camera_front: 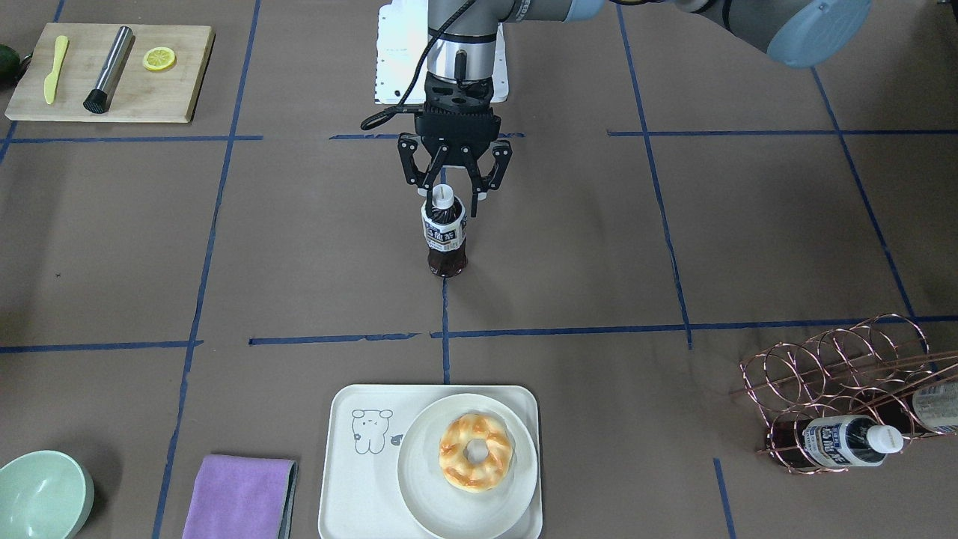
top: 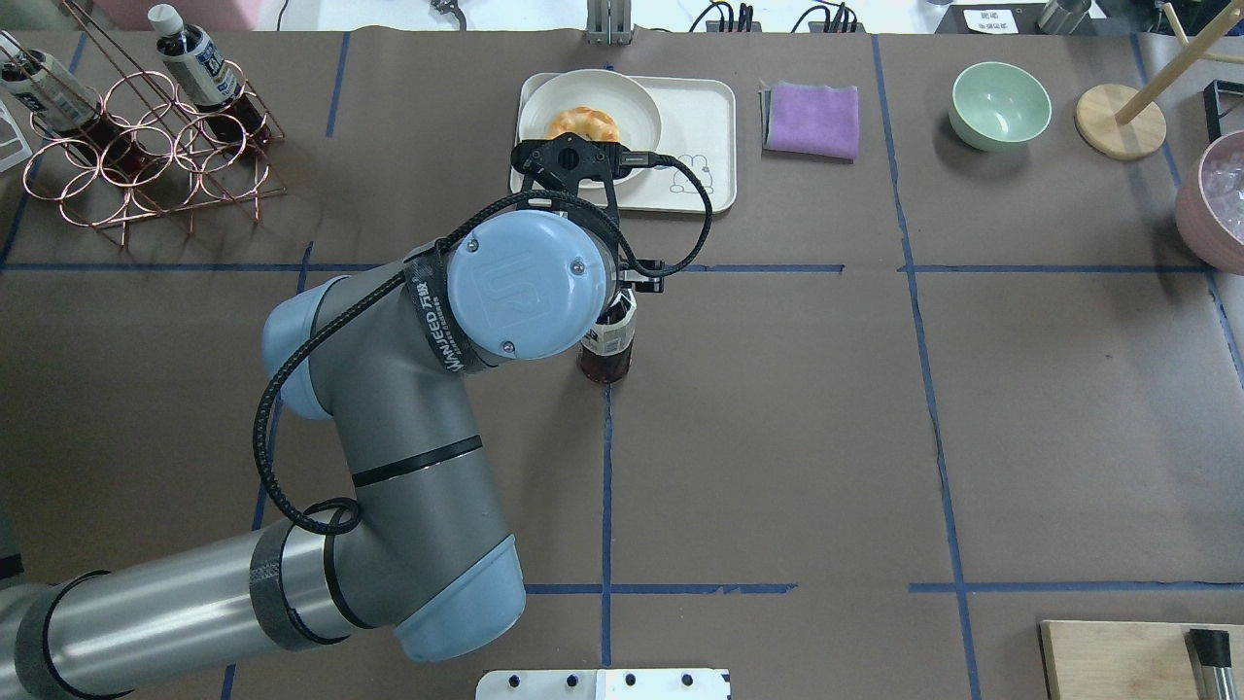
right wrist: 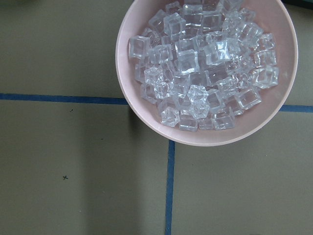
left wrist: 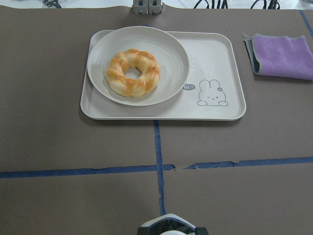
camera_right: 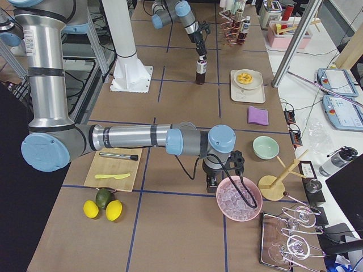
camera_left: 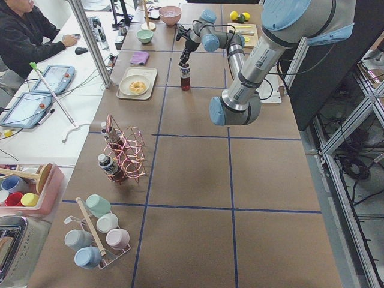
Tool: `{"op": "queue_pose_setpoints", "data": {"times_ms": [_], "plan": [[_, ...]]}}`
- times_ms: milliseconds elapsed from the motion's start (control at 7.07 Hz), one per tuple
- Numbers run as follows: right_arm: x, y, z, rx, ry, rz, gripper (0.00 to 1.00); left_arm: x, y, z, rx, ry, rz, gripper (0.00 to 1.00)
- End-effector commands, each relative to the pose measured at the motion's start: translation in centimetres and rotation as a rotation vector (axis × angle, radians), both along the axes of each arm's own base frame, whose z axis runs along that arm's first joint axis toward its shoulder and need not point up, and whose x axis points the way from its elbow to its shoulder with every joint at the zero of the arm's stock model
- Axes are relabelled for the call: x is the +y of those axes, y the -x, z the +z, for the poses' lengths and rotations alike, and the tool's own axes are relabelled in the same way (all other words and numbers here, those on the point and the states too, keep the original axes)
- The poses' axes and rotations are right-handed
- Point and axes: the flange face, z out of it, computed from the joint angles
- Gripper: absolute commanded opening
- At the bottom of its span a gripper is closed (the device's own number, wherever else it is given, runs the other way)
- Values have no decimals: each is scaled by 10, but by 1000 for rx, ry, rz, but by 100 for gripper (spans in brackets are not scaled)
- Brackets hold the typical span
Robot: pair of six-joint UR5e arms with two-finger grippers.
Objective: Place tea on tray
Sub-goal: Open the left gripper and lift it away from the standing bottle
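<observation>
The tea bottle [camera_front: 444, 232] stands upright on the brown table, with dark liquid, a white cap and a white-and-blue label. My left gripper [camera_front: 453, 192] is open right above it, its fingers on either side of the cap and apart from it. The cap shows at the bottom of the left wrist view [left wrist: 168, 226]. The cream tray [camera_front: 352, 486] with the cartoon drawing lies farther out, across a blue tape line; it holds a round plate [camera_front: 419, 486] with a doughnut [camera_front: 475, 451]. My right gripper [camera_right: 211, 184] hangs beside a pink bowl of ice [right wrist: 205, 68]; it is open.
A copper wire rack [camera_front: 838, 374] with alike bottles [camera_front: 842, 442] stands on my left side. A purple cloth [camera_front: 239, 498] and a green bowl [camera_front: 41, 498] lie beside the tray. A wooden board [camera_front: 112, 71] holds a lemon slice, a muddler and a knife.
</observation>
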Motion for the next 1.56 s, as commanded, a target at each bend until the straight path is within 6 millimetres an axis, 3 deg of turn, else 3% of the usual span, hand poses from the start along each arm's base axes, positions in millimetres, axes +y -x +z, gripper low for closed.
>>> {"op": "queue_pose_setpoints", "data": {"times_ms": [0,283,566,849,1132,1273,1415], "plan": [[0,0,1,1,2,-1,100,2,4,-3,12,-5,1,100],[-9,0,-13,1,-24,4,100,4,9,-10,23,-9,2,100],[-33,12,-42,-4,-55,3,100,-5,30,-17,42,-21,-10,100],[-62,38,-110,-18,-43,95,100,-47,74,-13,61,23,19,100],[-56,90,-155,-38,-68,63,100,-78,112,27,-14,28,66,100],[-55,104,-186,-56,-72,87,100,-91,144,54,-42,40,100,100],[-52,110,-215,-76,-85,112,100,-87,181,80,-98,65,124,100]]}}
